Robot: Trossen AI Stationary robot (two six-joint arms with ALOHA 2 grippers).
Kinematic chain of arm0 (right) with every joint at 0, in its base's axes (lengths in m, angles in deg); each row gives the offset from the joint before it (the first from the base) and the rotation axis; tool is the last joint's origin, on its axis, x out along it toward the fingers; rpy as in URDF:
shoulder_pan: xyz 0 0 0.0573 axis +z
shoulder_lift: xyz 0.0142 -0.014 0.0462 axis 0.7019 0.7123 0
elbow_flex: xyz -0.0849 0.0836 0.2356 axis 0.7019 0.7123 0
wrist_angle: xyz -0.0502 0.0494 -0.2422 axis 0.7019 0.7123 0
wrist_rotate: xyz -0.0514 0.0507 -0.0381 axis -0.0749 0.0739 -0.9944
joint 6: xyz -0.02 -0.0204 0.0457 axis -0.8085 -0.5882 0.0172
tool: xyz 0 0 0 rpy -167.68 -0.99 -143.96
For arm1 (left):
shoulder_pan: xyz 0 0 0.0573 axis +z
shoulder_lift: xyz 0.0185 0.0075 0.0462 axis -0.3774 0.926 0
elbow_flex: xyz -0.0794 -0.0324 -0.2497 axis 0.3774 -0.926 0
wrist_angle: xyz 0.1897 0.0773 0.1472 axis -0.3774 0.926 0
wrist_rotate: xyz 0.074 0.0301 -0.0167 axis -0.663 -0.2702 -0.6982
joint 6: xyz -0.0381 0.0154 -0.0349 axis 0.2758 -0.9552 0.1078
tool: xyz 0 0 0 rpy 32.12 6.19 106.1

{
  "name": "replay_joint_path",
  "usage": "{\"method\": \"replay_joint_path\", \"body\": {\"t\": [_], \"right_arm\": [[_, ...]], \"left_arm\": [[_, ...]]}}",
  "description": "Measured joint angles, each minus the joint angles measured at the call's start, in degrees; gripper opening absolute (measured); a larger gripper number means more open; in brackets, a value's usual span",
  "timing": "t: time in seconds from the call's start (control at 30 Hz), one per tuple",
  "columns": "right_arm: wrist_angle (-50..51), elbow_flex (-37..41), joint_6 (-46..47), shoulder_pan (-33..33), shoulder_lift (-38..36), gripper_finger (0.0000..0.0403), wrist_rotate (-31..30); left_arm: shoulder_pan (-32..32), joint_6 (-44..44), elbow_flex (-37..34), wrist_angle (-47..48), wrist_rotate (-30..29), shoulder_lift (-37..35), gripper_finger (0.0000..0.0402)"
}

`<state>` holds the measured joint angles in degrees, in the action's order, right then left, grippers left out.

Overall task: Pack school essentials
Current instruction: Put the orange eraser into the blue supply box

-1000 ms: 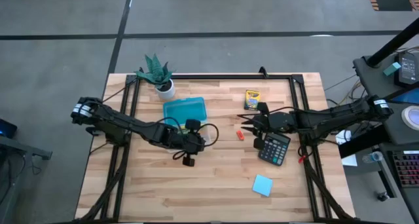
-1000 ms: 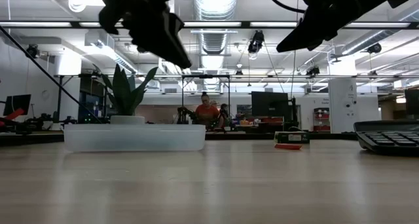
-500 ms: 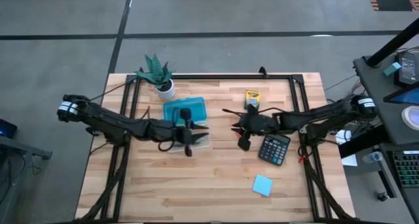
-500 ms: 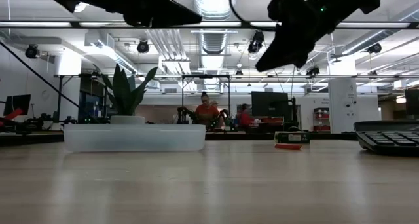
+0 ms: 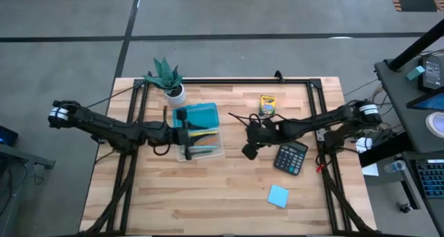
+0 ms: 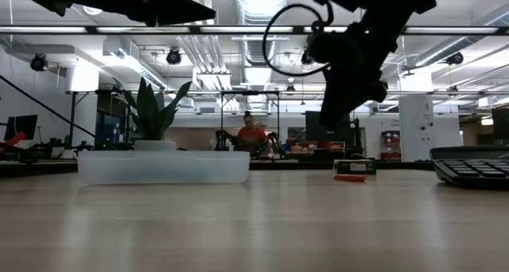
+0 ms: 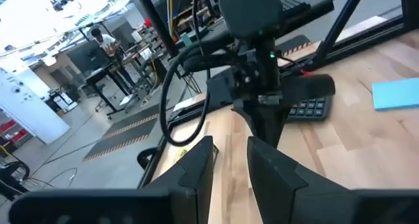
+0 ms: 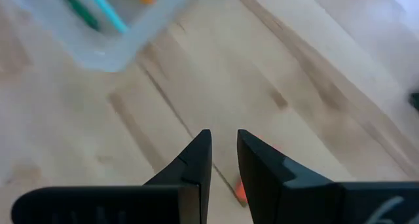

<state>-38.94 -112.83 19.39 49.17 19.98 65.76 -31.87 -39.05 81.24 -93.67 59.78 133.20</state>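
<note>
The right gripper (image 5: 248, 152) hangs over the middle of the table, its fingers (image 8: 194, 160) parted by a narrow gap with nothing between them. The red piece (image 8: 239, 190) shows just beside one finger in its wrist view, lying on the bare wood near the calculator (image 5: 290, 157). From above, the arm hides it. It looks tiny, hard and light, the kind of thing that skids away if a finger nudges it first. My guess is it wants a pinch straight down across its short side, with the fingers touching the wood on both flanks before they close.

The left gripper (image 5: 182, 134) waits by the clear box (image 5: 218, 152), left of centre. Its fingers (image 7: 196, 173) stand a little apart and hold nothing.

The box is a shallow clear tray with low walls and a teal lid (image 5: 196, 115) lying at its far end, towards the plant (image 5: 166, 76). Inside lie a few thin pencils (image 5: 201, 136), yellow, green and blue among them; I cannot make out scissors in there. There looks to be room left.

Still out on the table: the crayon box (image 5: 267, 103) near the far edge, stiff card and easy to grip across its narrow sides, and the blue pad (image 5: 278, 195) near the front, flat and low, probably awkward to lift off the wood.
</note>
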Motion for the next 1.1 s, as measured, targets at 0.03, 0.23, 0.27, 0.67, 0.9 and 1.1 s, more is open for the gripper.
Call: {"method": "replay_joint_path", "body": {"t": [0.03, 0.23, 0.27, 0.67, 0.9, 1.1], "right_arm": [[2.4, -1.3, 1.5, -0.3, 1.0, 0.0063, 0.0], [16.5, -7.3, 6.5, -2.3, 7.0, 0.0063, 0.3], [17.8, -8.0, 6.7, -2.7, 7.8, 0.0063, 0.9], [19.2, -11.1, 2.8, -4.0, 14.3, 0.01, 8.9], [19.0, -10.5, 2.8, -4.7, 14.6, 0.0169, 8.8], [18.8, -10.0, 2.8, -5.2, 14.9, 0.0199, 8.8]], "left_arm": [[-0.1, 0.3, -0.3, -0.4, 0.0, -0.6, 0.0077], [-0.3, 2.8, -1.2, -0.1, 0.0, -4.4, 0.0077], [-0.3, 3.0, -1.3, 0.0, 0.0, -4.7, 0.0077], [-0.3, 2.9, -2.6, -0.6, 0.0, -6.0, 0.0077], [-0.3, 2.9, -2.6, -0.4, 0.0, -6.0, 0.0077], [-0.3, 2.9, -2.6, -0.5, 0.0, -6.0, 0.0077]]}}
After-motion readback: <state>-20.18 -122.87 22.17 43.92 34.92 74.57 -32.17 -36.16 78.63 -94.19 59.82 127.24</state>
